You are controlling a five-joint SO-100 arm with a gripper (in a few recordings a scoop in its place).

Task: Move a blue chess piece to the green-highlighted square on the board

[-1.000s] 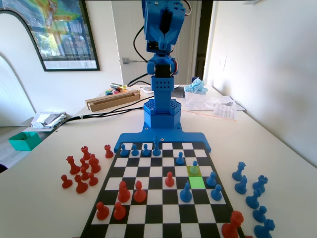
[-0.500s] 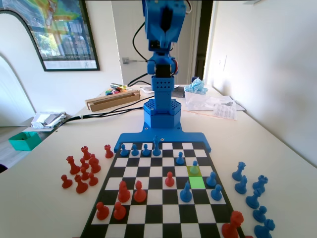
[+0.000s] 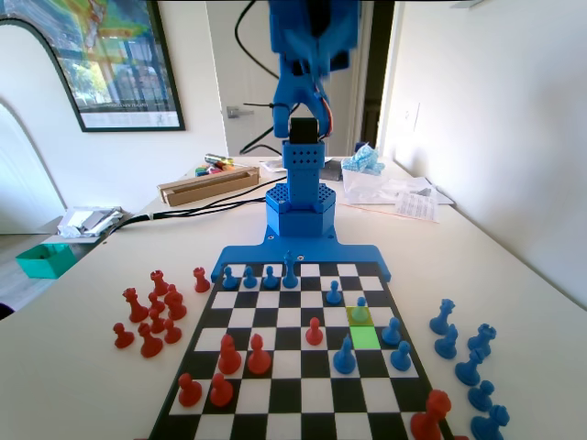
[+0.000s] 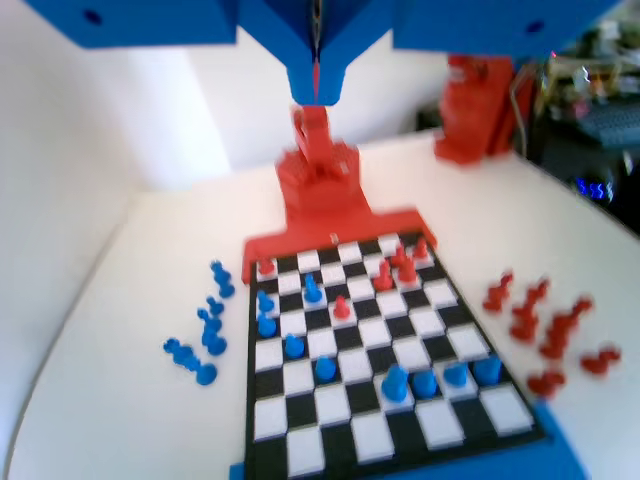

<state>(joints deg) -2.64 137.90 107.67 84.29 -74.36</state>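
In the fixed view the blue arm stands tall at the far end of the board [image 3: 275, 390]; what may be its gripper sits up at the picture's top edge, and the state of its fingers cannot be told here. The green-highlighted square [image 3: 365, 336] lies right of centre. The blue chess piece [image 3: 360, 311] stands upright on the yellow-olive square [image 3: 352, 318] touching the green one's far side — so the coming move likely runs 1 square toward this camera. A framed poster [image 3: 95, 60] hangs on the wall; its writing is too small to read.

In the wrist view the gripper [image 4: 318, 88] hangs from the top edge, jaws pressed together on nothing, high above the board. The pawns lie well below and ahead of the fingers, blurred. No brand or label can be read.
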